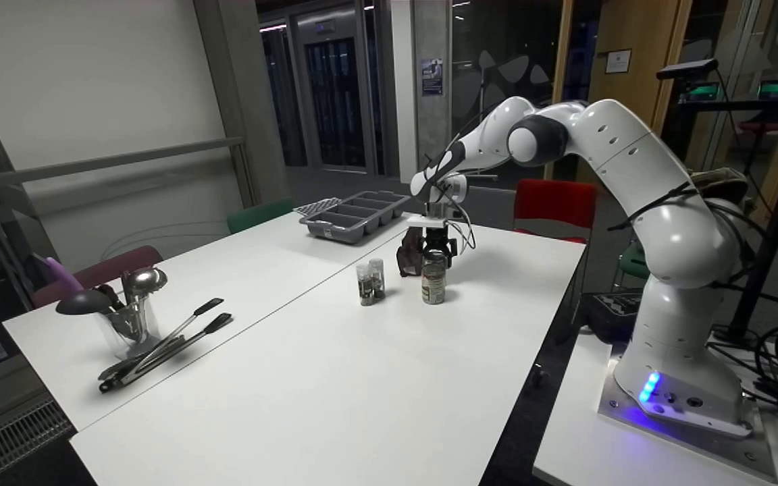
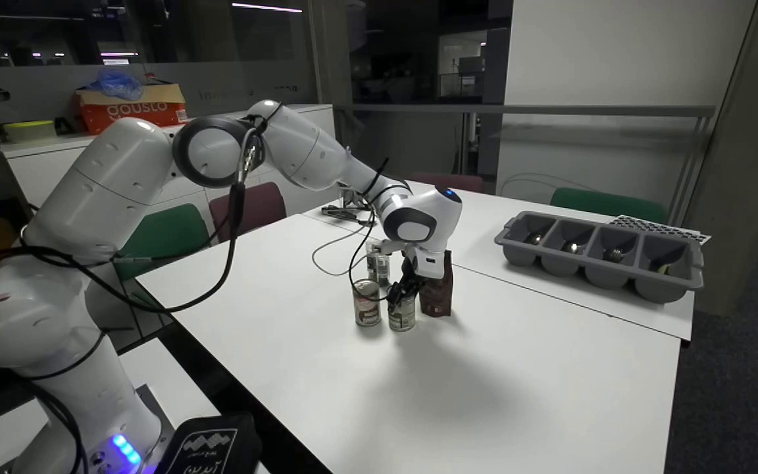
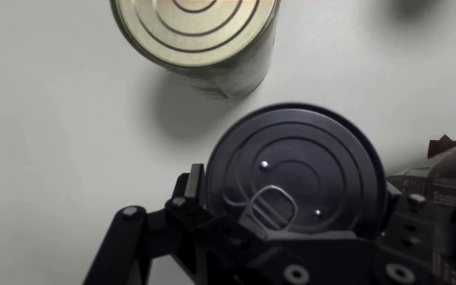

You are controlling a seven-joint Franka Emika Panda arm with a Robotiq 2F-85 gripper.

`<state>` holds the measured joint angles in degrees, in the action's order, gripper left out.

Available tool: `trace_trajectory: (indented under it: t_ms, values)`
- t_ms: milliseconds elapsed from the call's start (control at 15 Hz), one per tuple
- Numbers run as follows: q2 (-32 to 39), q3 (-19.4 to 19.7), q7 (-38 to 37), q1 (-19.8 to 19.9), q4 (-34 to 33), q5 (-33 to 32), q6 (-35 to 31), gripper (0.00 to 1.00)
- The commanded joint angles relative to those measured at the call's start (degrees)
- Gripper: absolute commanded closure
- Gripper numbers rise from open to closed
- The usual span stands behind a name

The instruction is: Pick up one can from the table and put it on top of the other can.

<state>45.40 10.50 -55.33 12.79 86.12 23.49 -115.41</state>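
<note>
The black two-fingered gripper point(image 3: 293, 182) pointed down at the large white rectangular table point(image 2: 517, 401). Its jaws stood spread to the width of a cylindrical metal can point(image 3: 295, 162) with a dark grey, grooved lid and a pull tab. One finger point(image 3: 193, 181) lay right at the rim in the wrist view and the opposite one was partly hidden, so I could not tell whether they pinched the can. It was upright between the jaws, its base at or just above the table; I could not tell which.

Just outside the jaws, near that can but apart from it, a second cylindrical metal can point(image 2: 367, 304) with a pale ringed lid and a printed label stood upright on the table. On another side, just beside the jaws, stood a dark brown pouch point(image 2: 437, 293) with pale print. Near the jaws were two small clear cylindrical shakers point(image 1: 365, 285) with dark contents.

Well apart from the jaws, across the table's seam, were a dark grey plastic tray point(image 2: 606, 275) with four compartments in a row and, in an exterior view, a clear container point(image 1: 151, 329) of black and silver utensils point(image 1: 84, 302), with black-and-silver tongs point(image 1: 167, 354) lying near it.
</note>
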Motion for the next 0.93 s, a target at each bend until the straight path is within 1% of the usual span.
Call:
trace_trajectory:
  t_ms: [0,67,133,467,867]
  values:
    - [-5.5,0.6,0.2,-1.4,7.6,-1.4,-3.3,0.32]
    - [-5.7,0.5,0.3,-1.4,8.1,-1.4,-3.6,0.41]
    - [-6.1,0.5,0.4,-1.5,8.7,-1.4,-3.8,0.43]
    - [-8.1,0.6,0.8,-1.3,11.9,-0.7,-5.7,0.43]
    - [-14.6,1.0,0.3,-2.2,22.1,-0.5,-14.8,0.43]
